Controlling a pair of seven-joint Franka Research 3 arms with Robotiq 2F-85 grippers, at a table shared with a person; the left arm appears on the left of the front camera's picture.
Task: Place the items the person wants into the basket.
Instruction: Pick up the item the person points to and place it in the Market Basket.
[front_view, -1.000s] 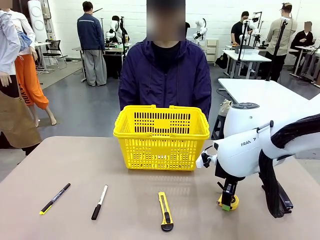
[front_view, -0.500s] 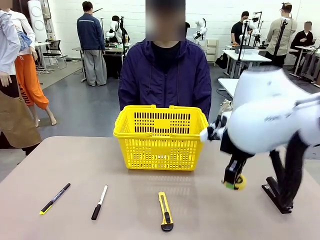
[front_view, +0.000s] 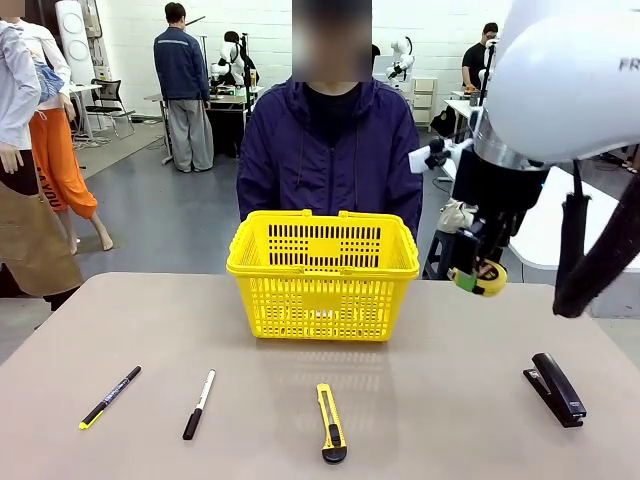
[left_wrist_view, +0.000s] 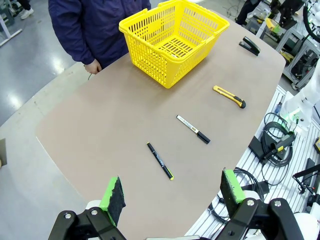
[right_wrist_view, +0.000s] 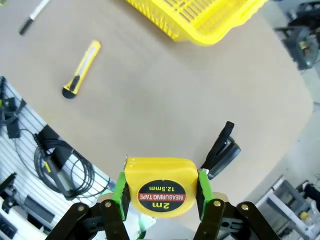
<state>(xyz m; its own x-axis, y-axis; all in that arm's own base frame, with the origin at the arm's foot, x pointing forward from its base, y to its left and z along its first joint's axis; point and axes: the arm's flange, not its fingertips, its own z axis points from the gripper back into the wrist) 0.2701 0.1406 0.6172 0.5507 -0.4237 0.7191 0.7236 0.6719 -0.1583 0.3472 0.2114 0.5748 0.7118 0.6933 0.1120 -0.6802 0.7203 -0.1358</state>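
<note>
Front view: the right claw (front_view: 478, 272) is up in the air, right of the basket (front_view: 322, 290) and apart from it.
Right claw: clamped on the tape (front_view: 490, 280), a green pad on each side; in the right wrist view the red-and-black label faces the camera.
Tape: off the table (front_view: 440, 400), roughly level with the basket's rim, though how far in front of it is hard to judge.
Left claw (left_wrist_view: 172, 192): jaws wide, nothing between the pads (left_wrist_view: 114, 195), high over the table's edge.
Basket: upright at the far middle of the table, just in front of the person (front_view: 330, 160).
Knife (front_view: 331, 424): flat near the robot's edge, in front of the basket, black end nearest.
Marker (front_view: 110, 397): flat at near left.
Pen (front_view: 199, 403): between marker and knife.
Stapler (front_view: 556, 388): at near right, well apart from the knife.
</note>
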